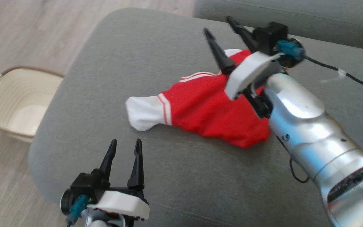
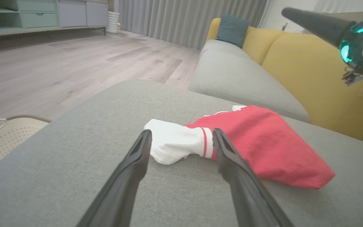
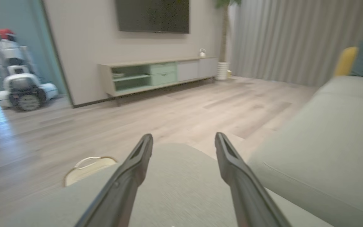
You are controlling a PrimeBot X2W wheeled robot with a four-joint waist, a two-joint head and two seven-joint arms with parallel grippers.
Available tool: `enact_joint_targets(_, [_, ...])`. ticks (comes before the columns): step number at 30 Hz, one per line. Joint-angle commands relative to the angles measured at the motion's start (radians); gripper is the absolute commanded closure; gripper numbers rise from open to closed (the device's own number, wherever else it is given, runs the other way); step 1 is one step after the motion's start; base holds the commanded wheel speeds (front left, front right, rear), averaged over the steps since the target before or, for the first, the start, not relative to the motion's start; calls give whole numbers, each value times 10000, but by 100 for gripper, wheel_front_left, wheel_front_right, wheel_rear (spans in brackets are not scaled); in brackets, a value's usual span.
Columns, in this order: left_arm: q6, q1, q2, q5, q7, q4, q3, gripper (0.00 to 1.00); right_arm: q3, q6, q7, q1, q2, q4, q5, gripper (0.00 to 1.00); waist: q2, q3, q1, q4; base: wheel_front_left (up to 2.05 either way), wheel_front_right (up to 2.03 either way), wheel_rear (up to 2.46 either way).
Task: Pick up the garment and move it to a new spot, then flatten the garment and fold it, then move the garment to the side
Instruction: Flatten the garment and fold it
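Note:
The garment (image 1: 206, 110) is red with white sleeves and white stripes, lying bunched near the middle of the grey cushion (image 1: 106, 63). From the left wrist view, the garment (image 2: 257, 145) lies just past my fingertips, its white sleeve between them. My left gripper (image 1: 124, 145) is open near the cushion's front edge, short of the white sleeve. My right gripper (image 1: 219, 26) is open, raised above the garment's far right part, with nothing between its fingers. The right wrist view looks past the open right gripper (image 3: 184, 138) and the cushion's far end across the room.
A cream laundry basket (image 1: 17, 101) stands on the wooden floor at the cushion's left. A grey sofa seat (image 2: 241, 78) with a yellow back (image 2: 320, 78) runs behind the cushion. A TV cabinet (image 3: 156, 75) and another robot (image 3: 17, 85) stand far across the room.

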Motion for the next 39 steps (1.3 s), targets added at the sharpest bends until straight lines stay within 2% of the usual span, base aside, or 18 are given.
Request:
enact_joint_targets(1, [-43,-392,-64,101,-122,-332,342,0,-183,67,-113,107,150,-94,-145,0,0,-64,0,-564,0,0,0])
enact_joint_targets(8, [-157,-449,-64,229,-122,-345,438,0,-1773,67,-136,1647,-530,432,-1104,0,0,125,0,-1201,0,0,0])
enact_joint_targets(16, [-226,-537,-64,257,-122,-243,369,0,-3038,67,-138,3167,-428,1039,-1419,0,0,332,0,-1054,0,0,0])
enact_joint_targets(21, [-231,-498,-64,236,-122,-159,348,0,-3150,67,57,3467,-127,1374,-1122,0,0,274,0,-816,0,0,0])
enact_joint_targets(27, [-247,-455,-64,217,-122,-123,295,0,-2764,67,1114,3610,78,1312,-266,0,0,248,0,-649,0,0,0])
enact_joint_targets(28, [-250,-455,-64,213,-122,-118,284,0,-2689,67,1284,3643,98,1246,-79,12,0,247,0,-626,0,0,0])
enact_joint_targets(29, [-250,-453,-64,210,-122,-114,275,0,-2619,67,1437,3674,113,1192,94,43,0,246,0,-606,0,0,0])
enact_joint_targets(30, [-250,-453,-64,210,-122,-114,275,0,-2619,67,1437,3674,113,1192,94,43,0,246,0,-606,0,0,0])
enact_joint_targets(32, [-246,-446,-64,204,-122,-107,257,0,-2468,67,1654,3699,130,1134,325,78,0,242,0,-569,0,0,0])
enact_joint_targets(33, [-241,-443,-64,202,-122,-105,249,0,-2413,67,1660,3692,135,1099,410,100,0,240,0,-555,0,0,0])
enact_joint_targets(39, [-188,-392,-64,205,-122,-111,316,0,-2318,67,994,3406,-55,984,571,100,0,175,0,-633,0,0,0])
